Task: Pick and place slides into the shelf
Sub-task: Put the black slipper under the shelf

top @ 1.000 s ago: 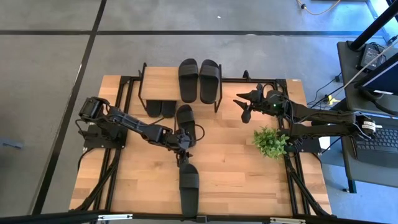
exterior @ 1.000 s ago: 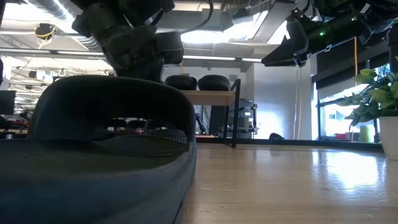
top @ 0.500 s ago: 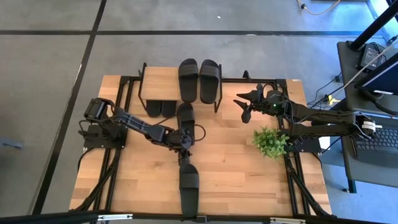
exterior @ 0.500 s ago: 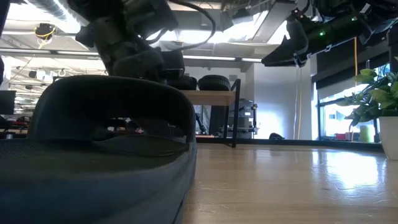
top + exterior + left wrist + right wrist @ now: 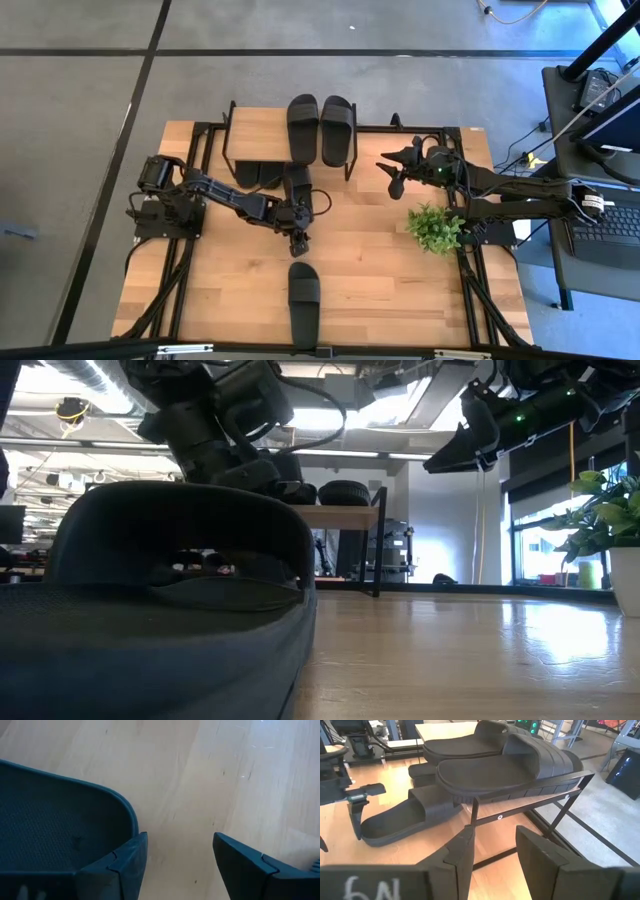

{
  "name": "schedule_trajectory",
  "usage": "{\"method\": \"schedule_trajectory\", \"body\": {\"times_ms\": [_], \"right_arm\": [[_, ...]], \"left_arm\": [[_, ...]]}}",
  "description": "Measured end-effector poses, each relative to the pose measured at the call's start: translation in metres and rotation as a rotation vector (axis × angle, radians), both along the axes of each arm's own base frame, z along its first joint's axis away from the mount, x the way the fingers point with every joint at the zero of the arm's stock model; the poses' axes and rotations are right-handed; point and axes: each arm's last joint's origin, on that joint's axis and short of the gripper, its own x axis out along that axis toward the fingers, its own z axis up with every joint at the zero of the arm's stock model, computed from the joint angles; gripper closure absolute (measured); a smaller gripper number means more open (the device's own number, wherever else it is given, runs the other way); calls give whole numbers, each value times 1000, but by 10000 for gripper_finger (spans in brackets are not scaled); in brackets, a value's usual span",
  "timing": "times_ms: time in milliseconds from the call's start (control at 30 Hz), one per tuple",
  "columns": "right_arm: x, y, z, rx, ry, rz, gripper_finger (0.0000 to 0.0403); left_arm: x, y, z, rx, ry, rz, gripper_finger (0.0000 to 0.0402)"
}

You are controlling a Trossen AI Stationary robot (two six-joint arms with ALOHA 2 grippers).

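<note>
**Left gripper at heel of a slide by the shelf**

While the left arm reaches from the left edge of the bench [image 5: 200, 300] toward its middle, the left gripper [image 5: 300, 240] sits at the near end of one slide [image 5: 298, 188] that lies flat on the bench, its far end reaching under the front of the shelf [image 5: 262, 128]. Its fingers [image 5: 127, 865] stand apart in the left wrist view, one touching the curved heel edge of that slide, the other over bare wood; nothing is clamped between them. Just left of that slide, two more slides [image 5: 258, 174] lie on the lower tier, only their near ends showing from above. On the shelf's top plank, toward its right side, a pair of slides [image 5: 320, 128] lies side by side, overhanging the near edge. Near the front edge of the bench, a single slide [image 5: 304, 298] lies alone, well apart from the left gripper; it fills the left half of the low view. Right of the shelf, the right gripper [image 5: 397, 168] hangs above the bench with its fingers [image 5: 462, 855] parted and empty, facing the shelf's right end. A small green plant [image 5: 434, 228] stands on the bench near the right arm.
</note>
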Motion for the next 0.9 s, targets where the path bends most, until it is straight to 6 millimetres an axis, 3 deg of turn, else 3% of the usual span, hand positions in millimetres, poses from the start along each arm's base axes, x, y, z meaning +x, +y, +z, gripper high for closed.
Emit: {"method": "schedule_trajectory", "body": {"times_ms": [900], "right_arm": [[0,0,0,-4,0,1,257]], "left_arm": [[-6,64,-3,24,58,186,185]]}}
